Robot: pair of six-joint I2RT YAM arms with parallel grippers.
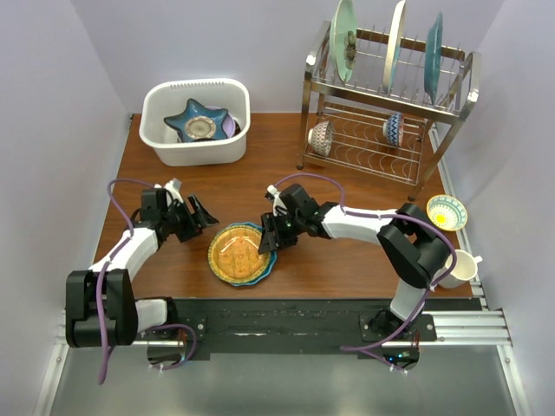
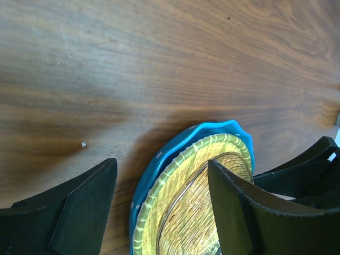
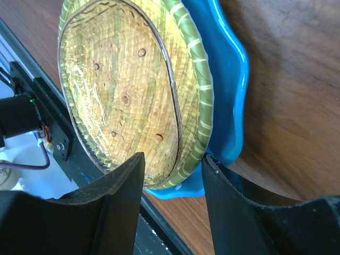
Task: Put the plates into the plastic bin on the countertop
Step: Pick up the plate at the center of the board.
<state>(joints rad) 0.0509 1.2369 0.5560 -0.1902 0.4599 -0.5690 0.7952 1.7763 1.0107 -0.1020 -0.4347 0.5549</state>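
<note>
The coming move turns on the right claw (image 3: 172,210) and the rim of the stacked plates. In the right wrist view its two fingers stand apart. The green-striped edge of the amber plate (image 3: 122,95) and the wavy lip of the blue dotted plate (image 3: 236,79) beneath it run into the gap between them. I cannot tell whether either finger touches the rim, but the jaws are not clamped on anything. From above, this claw sits at the far-right edge of the stack, reaching in from the right.

The left claw (image 1: 201,217) is also spread wide and holds nothing, just beside the stack on its far-left side. Its wrist view shows the plates low between the fingers, with the right finger in front of the amber one.

The stack lies flat on the wooden surface (image 1: 260,173), near the front edge and about midway between the arms. The plates are round, so there is no long axis to line up with, and the rim nearest a claw is the place to take hold.

The white plastic bin (image 1: 165,149) stands at the far-left corner, well apart from the stack, its long side running roughly left to right. A blue star-shaped plate (image 1: 195,117) lies inside it. The left arm is nearer to the bin; the right would have to reach across.

Bare wood lies between stack and bin, so that path looks open. The steel dish rack (image 1: 390,104) with its upright plates (image 1: 344,39) stands far right, out of that line. The grip on the rim looks thin, so a lifted plate may tilt and will need height over the bin wall
</note>
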